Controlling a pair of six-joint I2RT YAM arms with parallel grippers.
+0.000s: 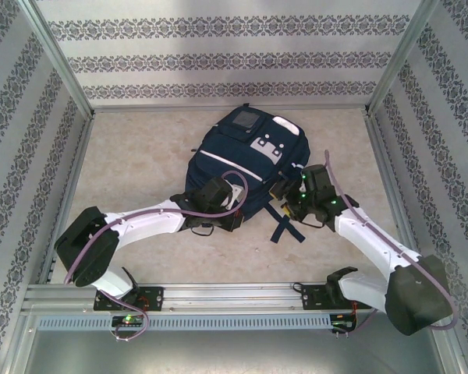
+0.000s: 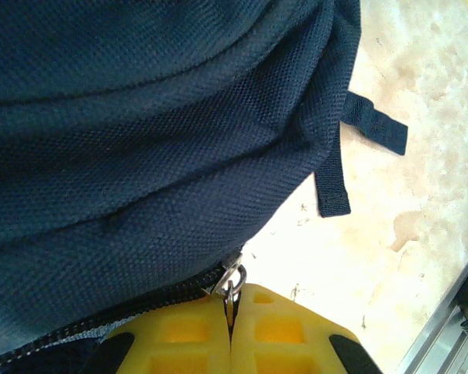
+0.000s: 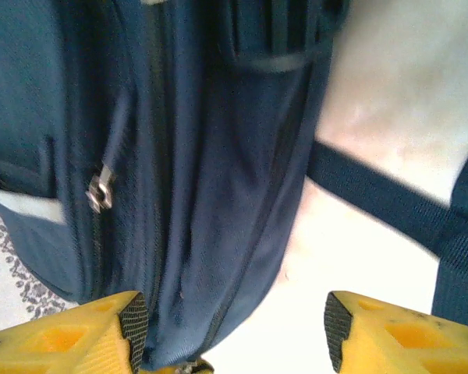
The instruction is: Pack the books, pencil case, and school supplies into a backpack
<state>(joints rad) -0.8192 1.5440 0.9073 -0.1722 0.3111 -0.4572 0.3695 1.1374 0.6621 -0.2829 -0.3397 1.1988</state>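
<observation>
The navy backpack (image 1: 249, 156) lies flat in the middle of the table, its white stripe and grey patches facing up. At its near left corner my left gripper (image 1: 232, 204) is shut on the metal zipper pull (image 2: 232, 287); the yellow fingers (image 2: 179, 335) meet with the pull pinched between them, and the zipper track (image 2: 101, 315) runs off to the left. My right gripper (image 1: 290, 195) is open at the backpack's near right side. Its pads (image 3: 134, 323) stand wide apart, navy fabric (image 3: 210, 234) by the left pad. A second zipper slider (image 3: 99, 191) shows there. Books and supplies are out of view.
Dark straps (image 1: 285, 226) trail from the backpack toward the near edge, and short webbing tabs (image 2: 351, 148) hang off its corner. Patterned walls and metal frame posts (image 1: 62, 62) enclose the pale table (image 1: 132, 156). A metal rail (image 1: 234, 296) runs along the front.
</observation>
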